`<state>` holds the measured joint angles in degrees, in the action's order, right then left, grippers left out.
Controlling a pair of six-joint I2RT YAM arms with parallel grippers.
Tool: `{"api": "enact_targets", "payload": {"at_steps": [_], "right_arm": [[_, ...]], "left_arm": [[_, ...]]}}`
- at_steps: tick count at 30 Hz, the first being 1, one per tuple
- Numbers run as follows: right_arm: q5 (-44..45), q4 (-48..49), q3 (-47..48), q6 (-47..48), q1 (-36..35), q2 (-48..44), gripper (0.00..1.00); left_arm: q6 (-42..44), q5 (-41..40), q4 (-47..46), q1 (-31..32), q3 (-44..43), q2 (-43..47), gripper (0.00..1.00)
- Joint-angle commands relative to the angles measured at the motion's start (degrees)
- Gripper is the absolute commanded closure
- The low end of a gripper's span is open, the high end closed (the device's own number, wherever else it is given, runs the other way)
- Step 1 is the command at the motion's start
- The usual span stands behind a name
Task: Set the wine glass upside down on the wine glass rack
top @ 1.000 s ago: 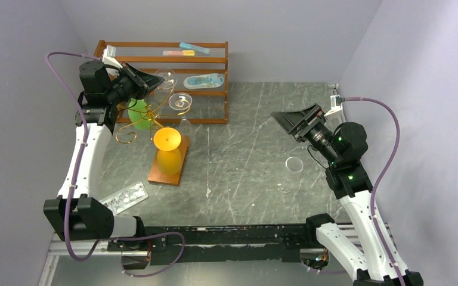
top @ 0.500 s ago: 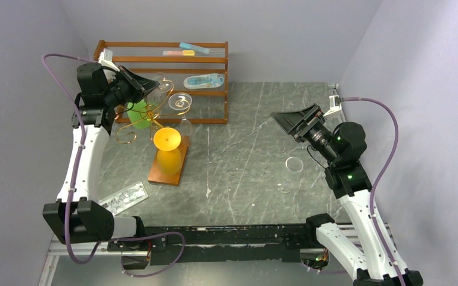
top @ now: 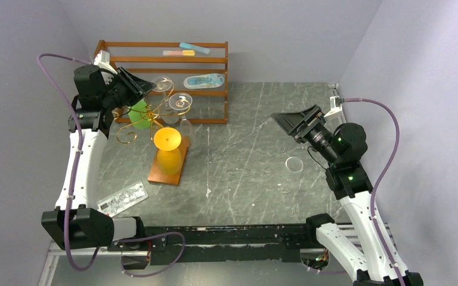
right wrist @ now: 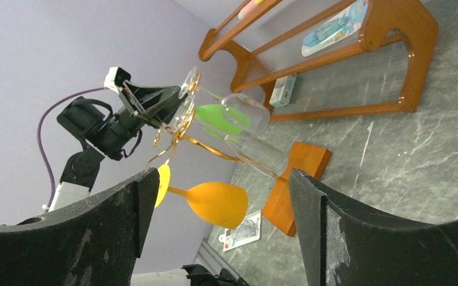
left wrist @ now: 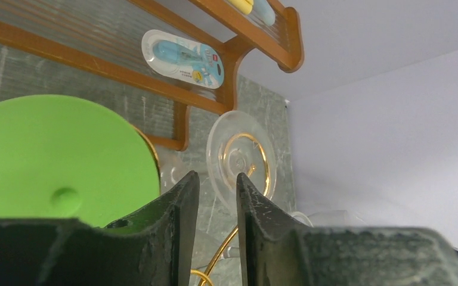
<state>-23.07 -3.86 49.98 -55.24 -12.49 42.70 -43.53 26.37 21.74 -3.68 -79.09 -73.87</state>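
Observation:
The gold wire wine glass rack (top: 146, 116) stands on its copper-brown base (top: 162, 170) at the back left. A green glass (top: 137, 112), an orange glass (top: 168, 150) and two clear wine glasses (top: 182, 102) hang upside down on it. My left gripper (top: 136, 83) is just left of the rear clear glass foot (top: 162, 83), apart from it. In the left wrist view its jaws (left wrist: 214, 179) stand a narrow gap apart and hold nothing; a clear foot (left wrist: 238, 156) and the green foot (left wrist: 59, 161) lie beyond. My right gripper (top: 291, 122) is wide open and empty (right wrist: 222, 176).
A brown wooden shelf unit (top: 167, 59) with packaged items stands behind the rack. A blister pack (top: 122, 198) lies near the left arm's base. A small clear round item (top: 294, 164) lies on the marble table (top: 244, 155) by the right arm.
My left gripper has drawn back to the left, away from the rear clear glass, which stays on the rack. The right arm has not moved.

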Motion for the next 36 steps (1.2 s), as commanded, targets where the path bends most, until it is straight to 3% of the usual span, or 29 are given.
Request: {"api": "enact_targets", "payload": {"at_steps": [1,9,14,23,29,32,36], "right_arm": [[0.79,-1.21,-0.29,0.52,0.00,-0.88,0.17],[3.22,-6.39,2.16,4.19,0.00,-0.02,0.17],[9.61,-15.74,6.42,11.59,0.01,1.95,0.17],[23.54,-35.19,12.65,25.42,-0.03,7.97,0.17],[25.88,-42.90,13.78,28.63,-0.02,9.01,0.18],[19.06,-45.46,13.92,31.83,0.01,9.78,0.17],[16.80,-49.52,13.20,33.28,-0.03,10.97,0.18]], "left_arm": [[3.43,-2.12,3.29,-0.62,-2.03,1.58,0.64],[10.58,-4.43,9.29,-0.62,-6.55,3.63,0.43],[16.55,-6.74,12.82,-0.62,-10.49,6.09,0.28],[25.30,5.89,10.42,2.95,-10.46,9.86,0.04],[28.89,12.22,3.59,10.76,-5.29,14.33,0.04],[30.78,11.59,3.20,12.75,-3.88,16.59,0.04],[32.34,8.09,3.01,14.10,-2.12,19.14,0.04]]}}
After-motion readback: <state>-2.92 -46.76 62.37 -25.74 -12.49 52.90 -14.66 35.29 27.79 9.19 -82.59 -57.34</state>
